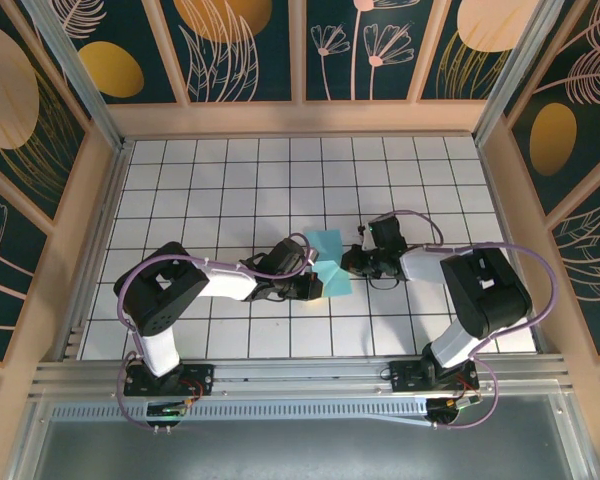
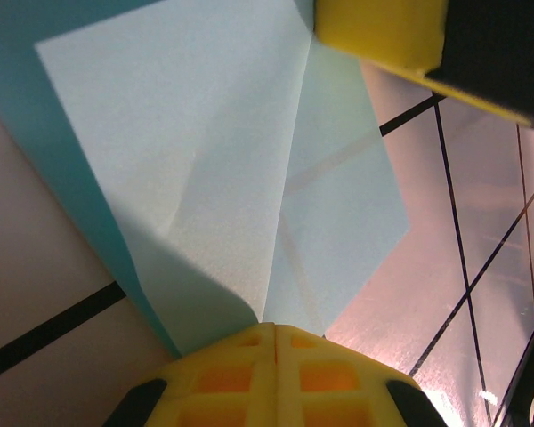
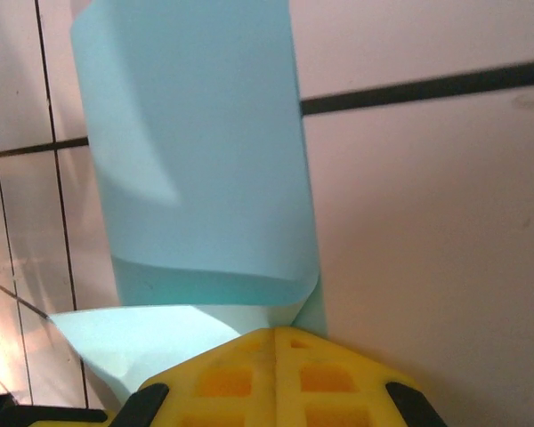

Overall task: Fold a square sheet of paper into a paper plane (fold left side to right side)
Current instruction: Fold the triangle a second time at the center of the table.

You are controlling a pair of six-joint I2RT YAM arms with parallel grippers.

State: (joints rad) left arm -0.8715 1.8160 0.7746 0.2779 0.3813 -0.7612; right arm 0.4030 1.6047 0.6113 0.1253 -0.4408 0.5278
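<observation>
Left gripper (image 2: 274,331), right gripper (image 3: 276,333) pinching turquoise paper (image 1: 327,247)

Top view looks down from above and behind the arms onto the whole table (image 1: 180,180); both wrist views sit very close over its middle. All three share the paper sheet (image 1: 328,248).

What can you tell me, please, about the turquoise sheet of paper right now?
The sheet of paper is thin, matte turquoise, partly folded and creased, with one flap curling up off the white gridded table. It sits mid-table. The left pincer and the right pincer are each shut on an edge of it, from opposite sides.
</observation>
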